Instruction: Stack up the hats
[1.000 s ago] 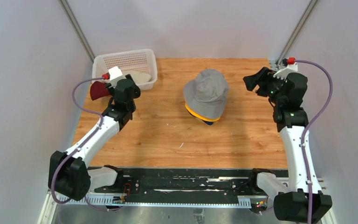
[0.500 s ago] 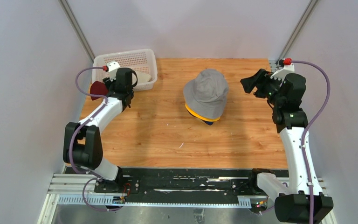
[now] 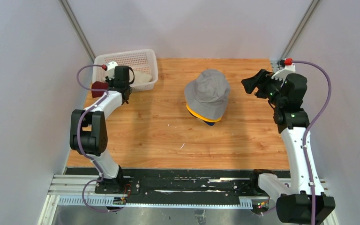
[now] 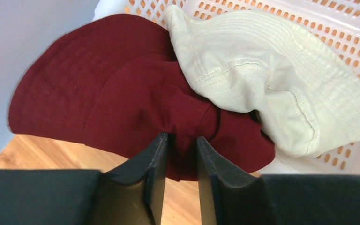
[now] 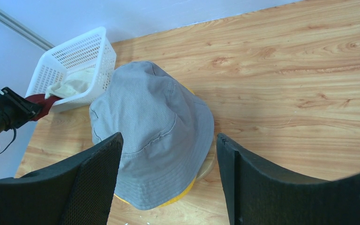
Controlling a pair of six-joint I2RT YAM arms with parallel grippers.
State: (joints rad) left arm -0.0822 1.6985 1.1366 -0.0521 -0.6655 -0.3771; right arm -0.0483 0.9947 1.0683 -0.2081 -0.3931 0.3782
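Observation:
The dark red hat (image 4: 98,93) hangs over the near corner of the white basket (image 4: 337,18), next to the beige hat (image 4: 262,70) inside it. My left gripper (image 4: 181,137) is shut on a bunched fold of the dark red hat's brim. In the top view this hat (image 3: 98,87) shows at the front left corner of the basket. Mid-table, the grey hat (image 3: 207,89) tops a pile, with the yellow hat (image 3: 201,116) and a navy edge (image 3: 209,123) showing beneath. My right gripper (image 3: 248,84) hovers open to the right of that pile, holding nothing. Its wrist view looks down on the grey hat (image 5: 154,126).
The white perforated basket (image 3: 131,58) stands at the back left corner of the wooden table (image 3: 168,140). A round wooden stand (image 5: 209,161) peeks out under the pile. Grey walls close in on both sides and behind.
My left arm has come down at the basket corner, and its jaws have narrowed onto the dark red hat. The right gripper has edged slightly left.

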